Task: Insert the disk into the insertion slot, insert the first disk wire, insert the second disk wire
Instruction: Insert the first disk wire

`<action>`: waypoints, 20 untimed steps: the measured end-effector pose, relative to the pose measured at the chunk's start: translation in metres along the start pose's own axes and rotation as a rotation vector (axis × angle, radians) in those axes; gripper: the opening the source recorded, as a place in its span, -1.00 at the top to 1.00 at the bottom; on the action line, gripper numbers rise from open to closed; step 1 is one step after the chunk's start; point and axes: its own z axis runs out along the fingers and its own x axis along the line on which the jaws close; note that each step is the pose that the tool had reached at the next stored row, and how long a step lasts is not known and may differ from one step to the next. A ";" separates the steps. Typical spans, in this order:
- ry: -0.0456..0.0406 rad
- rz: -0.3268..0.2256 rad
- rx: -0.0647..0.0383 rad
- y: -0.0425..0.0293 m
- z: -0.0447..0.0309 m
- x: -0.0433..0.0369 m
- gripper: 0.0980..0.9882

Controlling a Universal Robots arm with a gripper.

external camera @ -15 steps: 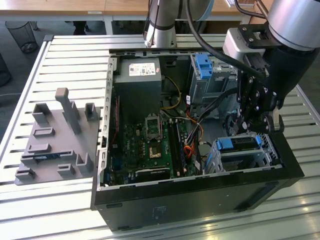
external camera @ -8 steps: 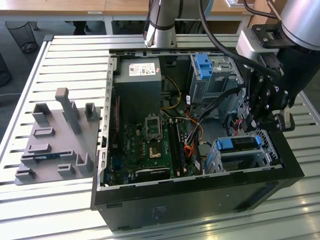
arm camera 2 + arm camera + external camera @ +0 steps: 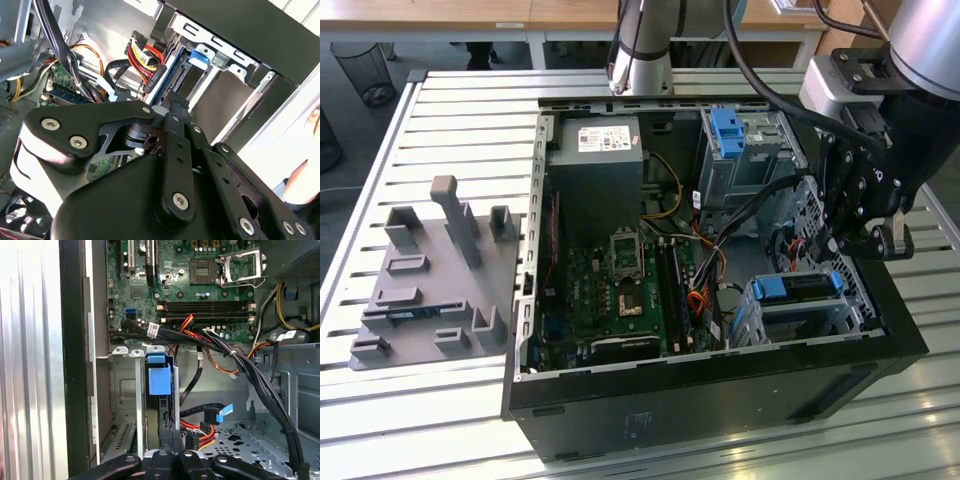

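Disk (image 3: 798, 287) in insertion slot (image 3: 752, 318); gripper (image 3: 175, 107) near its edge, jaws closed, empty. Risk: skewed push could jam carrier; cables (image 3: 240, 365) may snag.

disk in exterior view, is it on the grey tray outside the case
No, the disk sits in the insertion slot inside the case.

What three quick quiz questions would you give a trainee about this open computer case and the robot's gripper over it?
1. True or false: the grey fixture tray lies to the exterior view's left of the computer case.
2. The gripper is nearest to: A the power supply, B the disk, C the grey fixture tray.
3. What colour is the disk's carrier rail?
Key: 1 true; 2 B; 3 blue.
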 end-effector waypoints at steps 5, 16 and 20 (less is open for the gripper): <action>0.0002 0.026 0.001 0.0001 0.0006 -0.0029 0.98; 0.0008 0.066 0.001 -0.0004 0.0013 -0.0122 0.69; 0.0014 0.095 0.002 -0.0011 0.0021 -0.0138 0.69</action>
